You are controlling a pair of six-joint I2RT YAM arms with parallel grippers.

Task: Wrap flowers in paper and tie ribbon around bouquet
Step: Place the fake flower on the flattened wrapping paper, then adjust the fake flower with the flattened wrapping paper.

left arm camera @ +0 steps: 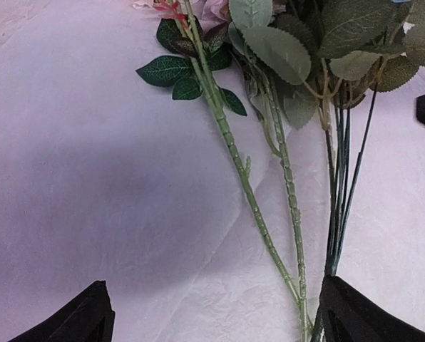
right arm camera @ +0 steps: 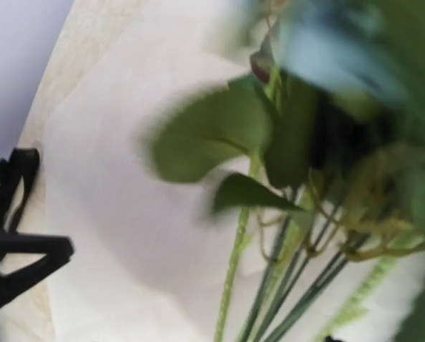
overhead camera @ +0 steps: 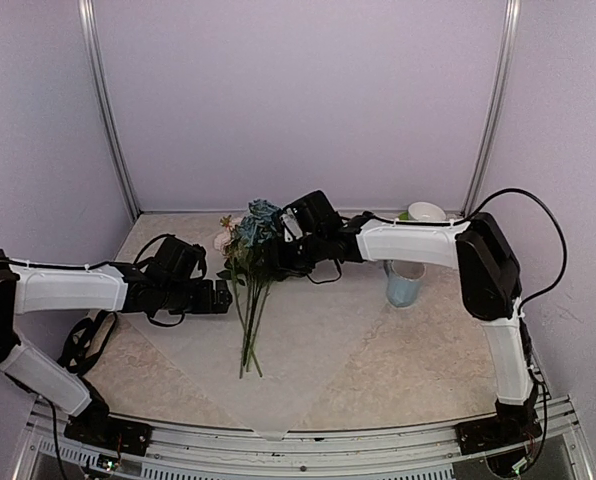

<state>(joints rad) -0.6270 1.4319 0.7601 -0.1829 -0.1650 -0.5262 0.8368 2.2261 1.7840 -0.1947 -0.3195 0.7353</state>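
Note:
The flowers [overhead camera: 256,235] lie loose on the paper [overhead camera: 318,340], which is spread flat on the table; blue and pale pink heads point to the back, thin stems run toward me. My left gripper [overhead camera: 226,297] hovers low just left of the stems and is open. In the left wrist view its gripper [left arm camera: 223,320] spans bare paper [left arm camera: 91,142], and the green stems [left arm camera: 234,153] pass close to the right finger [left arm camera: 362,313]. My right gripper [overhead camera: 283,258] sits among the leaves under the heads. The right wrist view is blurred, showing leaves [right arm camera: 205,132] and paper [right arm camera: 127,214]. The ribbon lies looped at the left edge of the table.
A pale blue mug [overhead camera: 405,285] stands right of the paper under the right forearm. A white cup [overhead camera: 426,212] sits at the back right corner. Metal frame posts [overhead camera: 108,120] and lilac walls close in the beige table [overhead camera: 448,360]. Black cables [overhead camera: 78,345] hang by the left arm.

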